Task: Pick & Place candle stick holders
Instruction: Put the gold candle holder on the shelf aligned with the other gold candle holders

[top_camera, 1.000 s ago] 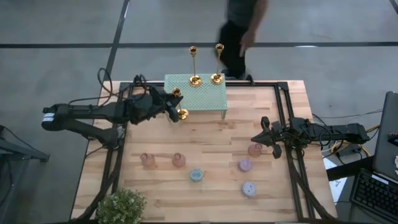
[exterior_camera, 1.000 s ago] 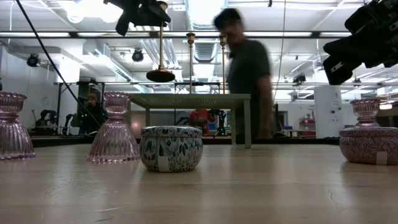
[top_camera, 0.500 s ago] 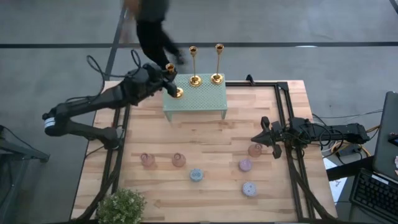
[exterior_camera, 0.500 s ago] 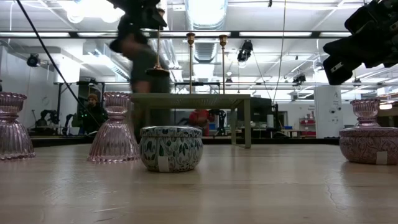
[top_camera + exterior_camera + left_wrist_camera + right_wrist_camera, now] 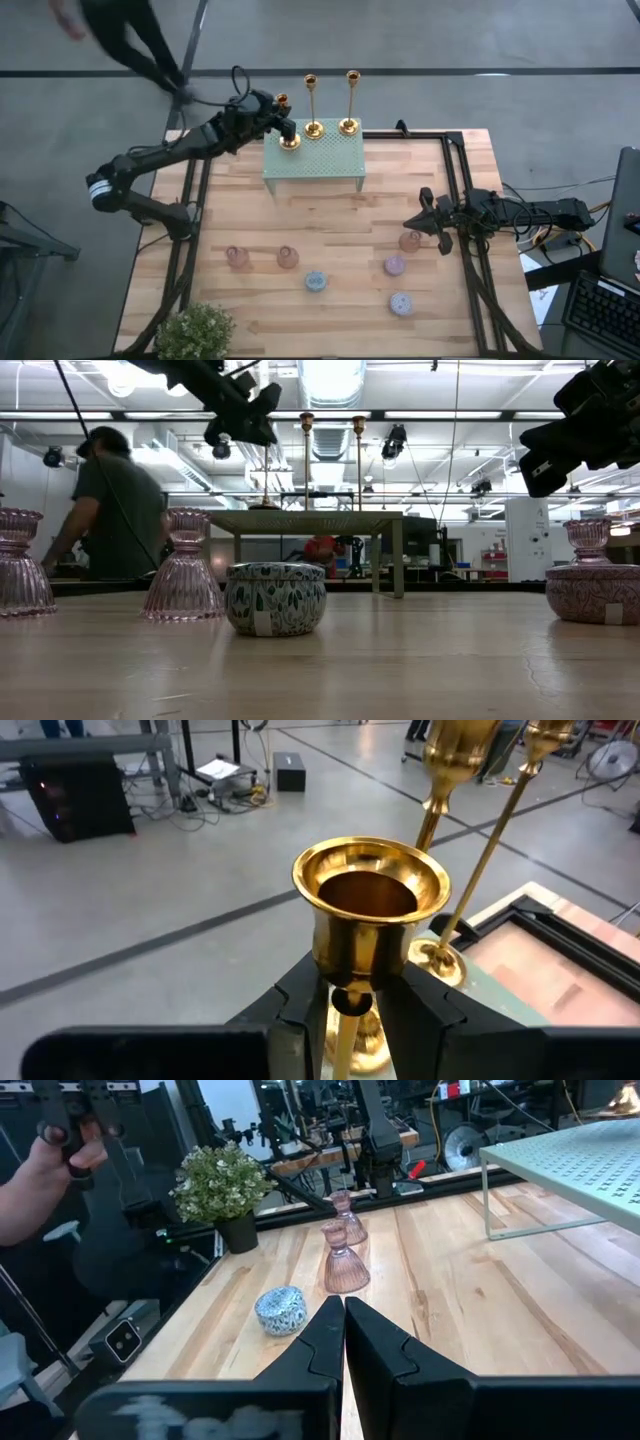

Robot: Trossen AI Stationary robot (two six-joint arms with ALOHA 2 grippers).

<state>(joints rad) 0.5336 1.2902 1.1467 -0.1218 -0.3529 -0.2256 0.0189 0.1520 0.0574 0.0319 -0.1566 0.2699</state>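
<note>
Candlestick (image 5: pixel 368 920) stem between left jaws

Closed right end effector (image 5: pixel 343 1342) over wooden table (image 5: pixel 560 1340), pink glass holders (image 5: pixel 344 1262), patterned tin (image 5: pixel 279 1310), potted plant (image 5: pixel 221 1190); green perforated stand (image 5: pixel 570 1165)

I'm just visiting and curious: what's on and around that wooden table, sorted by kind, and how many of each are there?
gold candlesticks: 3
pink glass holders: 3
round tins: 3
green perforated stand: 1
potted plant: 1
Total: 11
</note>
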